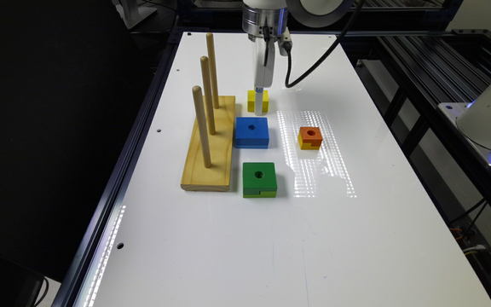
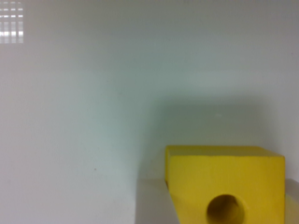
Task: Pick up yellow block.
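The yellow block (image 1: 257,100) rests on the white table (image 1: 228,238), just beyond the blue block, its round hole facing up. My gripper (image 1: 259,107) has come straight down onto it. In the wrist view the yellow block (image 2: 224,182) sits between the fingers, and a grey finger (image 2: 154,203) presses against one of its sides. The other finger is a sliver at the frame edge against the opposite side. The gripper (image 2: 224,205) looks shut on the block, which still touches the table.
A wooden base (image 1: 209,145) with three upright pegs stands toward the exterior view's left of the blocks. A blue block (image 1: 252,132) and a green block (image 1: 259,179) lie nearer the camera. The orange-topped block (image 1: 310,137) lies toward the exterior view's right.
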`<control>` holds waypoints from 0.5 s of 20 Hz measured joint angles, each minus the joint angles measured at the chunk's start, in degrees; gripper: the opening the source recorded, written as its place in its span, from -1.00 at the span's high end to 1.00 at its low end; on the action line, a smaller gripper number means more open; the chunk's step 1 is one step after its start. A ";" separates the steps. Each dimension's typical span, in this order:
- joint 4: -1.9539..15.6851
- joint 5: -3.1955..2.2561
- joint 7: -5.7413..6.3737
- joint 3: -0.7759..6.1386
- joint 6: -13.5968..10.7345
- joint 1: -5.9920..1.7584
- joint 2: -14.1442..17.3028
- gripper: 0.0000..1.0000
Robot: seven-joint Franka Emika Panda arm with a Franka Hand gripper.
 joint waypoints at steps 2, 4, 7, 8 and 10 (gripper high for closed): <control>-0.01 0.00 0.00 0.00 -0.69 0.00 -0.77 1.00; -0.03 0.00 0.00 0.00 -1.86 0.00 -1.94 1.00; -0.20 0.00 0.00 0.00 -3.32 0.00 -3.38 1.00; -0.22 0.00 0.00 0.00 -3.51 0.00 -3.53 1.00; -0.25 0.00 0.00 0.01 -3.58 0.00 -3.55 1.00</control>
